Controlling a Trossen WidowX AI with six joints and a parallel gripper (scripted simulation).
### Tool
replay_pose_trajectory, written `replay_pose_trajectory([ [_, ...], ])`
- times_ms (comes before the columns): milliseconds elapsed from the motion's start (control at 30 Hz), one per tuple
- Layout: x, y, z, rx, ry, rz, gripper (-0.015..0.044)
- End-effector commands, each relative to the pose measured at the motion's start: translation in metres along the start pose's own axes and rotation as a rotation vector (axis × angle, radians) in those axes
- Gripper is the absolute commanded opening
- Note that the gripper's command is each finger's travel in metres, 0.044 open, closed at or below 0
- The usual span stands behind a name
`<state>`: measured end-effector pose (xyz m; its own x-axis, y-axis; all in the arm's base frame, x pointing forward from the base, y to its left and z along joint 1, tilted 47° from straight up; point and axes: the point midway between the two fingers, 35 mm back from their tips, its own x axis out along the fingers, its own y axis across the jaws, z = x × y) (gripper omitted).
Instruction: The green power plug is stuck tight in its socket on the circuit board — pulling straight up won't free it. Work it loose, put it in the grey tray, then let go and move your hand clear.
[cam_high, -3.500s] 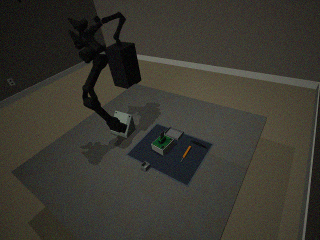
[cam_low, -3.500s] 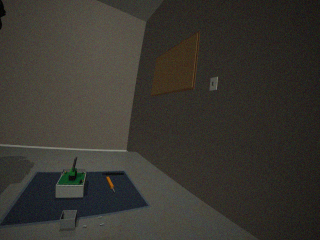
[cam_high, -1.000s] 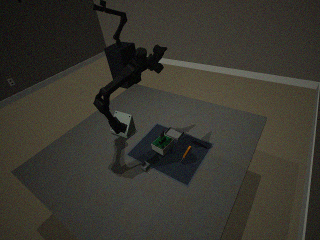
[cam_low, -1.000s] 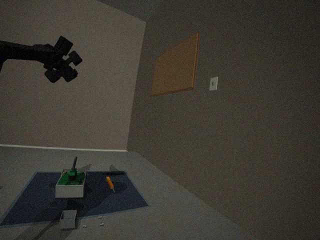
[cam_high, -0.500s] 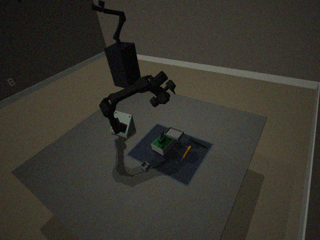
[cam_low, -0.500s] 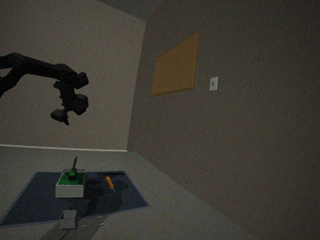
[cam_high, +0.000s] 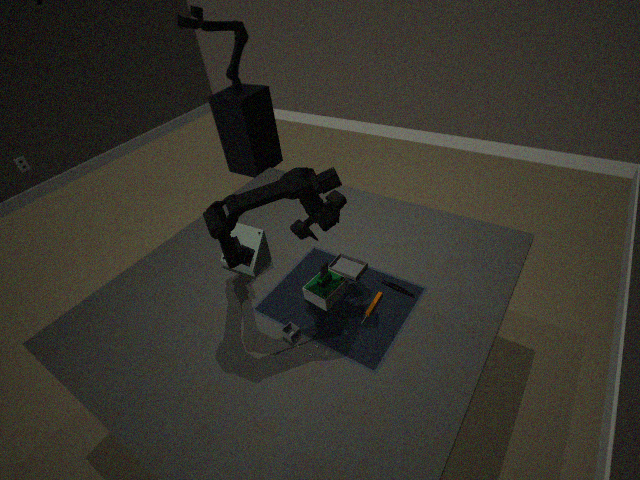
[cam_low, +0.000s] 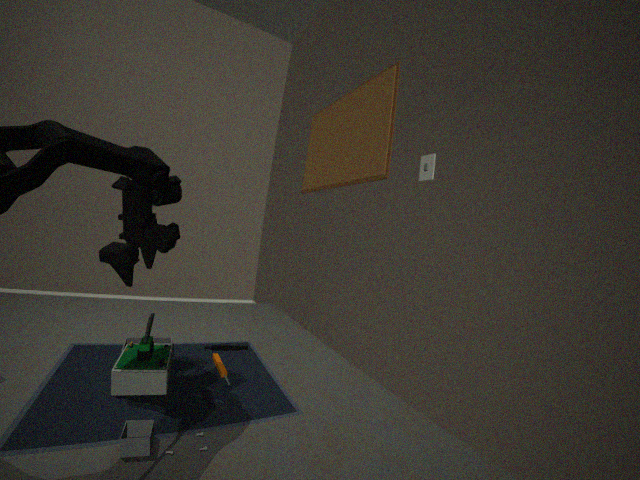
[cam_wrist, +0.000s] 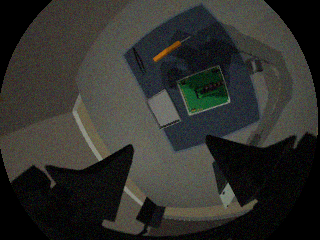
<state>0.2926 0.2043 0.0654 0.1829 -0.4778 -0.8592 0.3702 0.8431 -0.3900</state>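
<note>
Green power plug is sitting at wrist-view one o'clock from the spread, empty tool; grip slip is being risked by any straight pull.

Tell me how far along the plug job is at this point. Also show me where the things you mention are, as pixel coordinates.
Nothing looks done: the plug (cam_high: 324, 279) (cam_low: 145, 348) is on the board (cam_high: 313, 287) (cam_low: 129, 362) (cam_wrist: 194, 104), and the tray (cam_high: 348, 267) (cam_wrist: 163, 108) shows no plug. In hand: nothing; the gripper (cam_high: 305, 230) (cam_low: 139, 276) (cam_wrist: 170, 144) is open above the board. Left: grip, work loose, place in the tray, release, move clear.
</note>
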Motion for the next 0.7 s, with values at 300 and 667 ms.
replay_pose_trajectory([
  [300,0.008,-0.033,0.01,-0.118,0.006,-0.142,0.043],
  [667,0.014,-0.072,0.023,-0.274,0.033,-0.309,0.043],
])
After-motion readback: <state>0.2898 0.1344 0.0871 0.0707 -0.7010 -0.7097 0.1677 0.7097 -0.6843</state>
